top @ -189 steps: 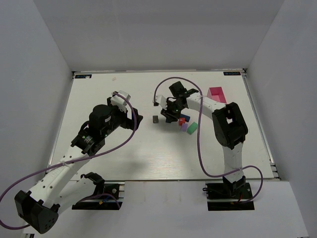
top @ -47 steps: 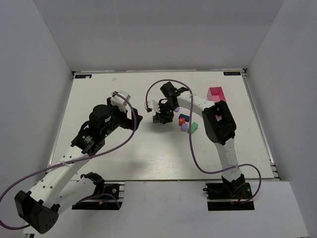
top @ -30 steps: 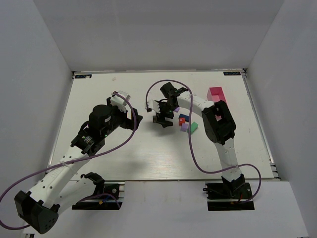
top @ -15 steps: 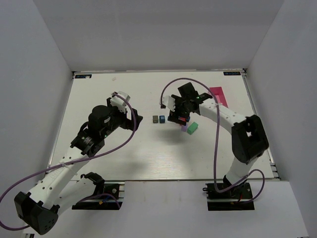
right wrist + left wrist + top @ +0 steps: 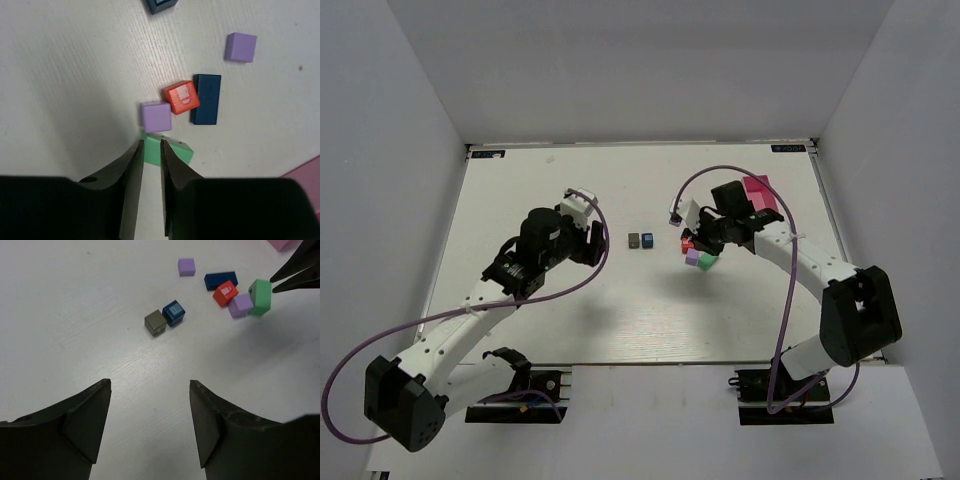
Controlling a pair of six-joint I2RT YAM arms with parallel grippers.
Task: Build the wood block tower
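Seen from above: on the white table (image 5: pixel 520 200), left gripper (image 5: pixel 597 240) well left of the scattered blocks. Nearer the middle, grey cube (image 5: pixel 634 241) and blue cube (image 5: pixel 648 240) side by side. Further right, right gripper (image 5: pixel 698 245) down at a tight cluster of red block (image 5: pixel 687 243), lilac block (image 5: pixel 692 258) and green block (image 5: pixel 709 262). Behind it, pink tray (image 5: pixel 757 190).

Through the left wrist camera: left gripper (image 5: pixel 150 385) with jaws parted wide, nothing between them, above bare table. Ahead, grey cube (image 5: pixel 155 322) and blue cube (image 5: pixel 173 313) touching. Beyond, second lilac block (image 5: pixel 186 267) alone, then navy bar (image 5: pixel 220 280), red block (image 5: pixel 225 293), lilac block (image 5: pixel 241 305) and green block (image 5: pixel 260 297) packed close. At the green block's far side, the right gripper's dark fingertips (image 5: pixel 300 284).

Through the right wrist camera: right gripper (image 5: pixel 152 144) closed narrowly at the green block (image 5: pixel 180 152), not gripping it. Lilac block (image 5: pixel 156 116) against the green one, red block (image 5: pixel 180 97) wedged between lilac block and navy bar (image 5: pixel 206 99). Second lilac block (image 5: pixel 240 47) apart.
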